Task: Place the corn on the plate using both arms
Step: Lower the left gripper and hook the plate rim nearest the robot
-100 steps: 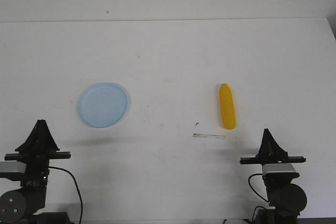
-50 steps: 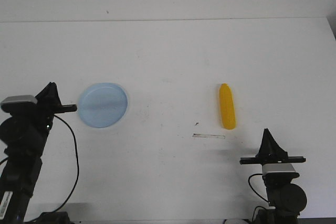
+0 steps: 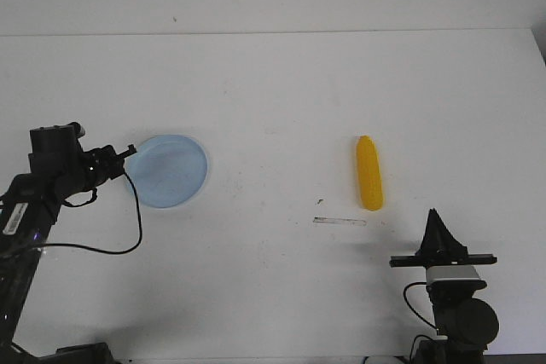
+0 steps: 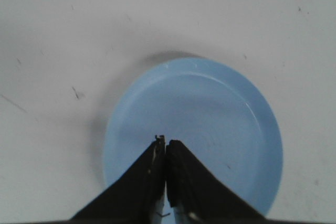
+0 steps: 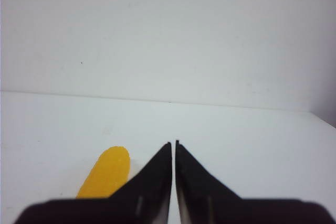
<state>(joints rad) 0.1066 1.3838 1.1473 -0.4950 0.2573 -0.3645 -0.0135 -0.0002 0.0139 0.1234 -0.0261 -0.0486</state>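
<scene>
The round, flat, pale blue plastic plate (image 3: pixel 168 170) lay on the left half of the white table (image 3: pixel 281 83), and the bright yellow, smooth, elongated corn cob (image 3: pixel 368 173) lay on the right half, well apart from it. The cob pointed roughly away from the robot, its narrower end on the far side, and nothing touched it. Just in front of the cob a thin pale strip (image 3: pixel 339 222) lay flat on the table, with a small dark fleck (image 3: pixel 320 201) near it.

The black left gripper (image 3: pixel 130 150) reached in from the left side, its tip over the left rim of the plate. In the left wrist view the left gripper (image 4: pixel 166 142) had its 2 pointed fingers pressed together with nothing between them, the tip hanging over the plate (image 4: pixel 220 114) near its middle; whether the tip touched the plate's surface could not be told.

The black right gripper (image 3: pixel 435 213) stood at the near right edge of the table, pointing upward, close to the near end of the cob but apart from it. In the right wrist view the right gripper (image 5: pixel 173 142) was likewise closed, only a hairline seam between the fingers, clasping nothing, and the corn (image 5: pixel 107 171) showed just beside one finger.
</scene>
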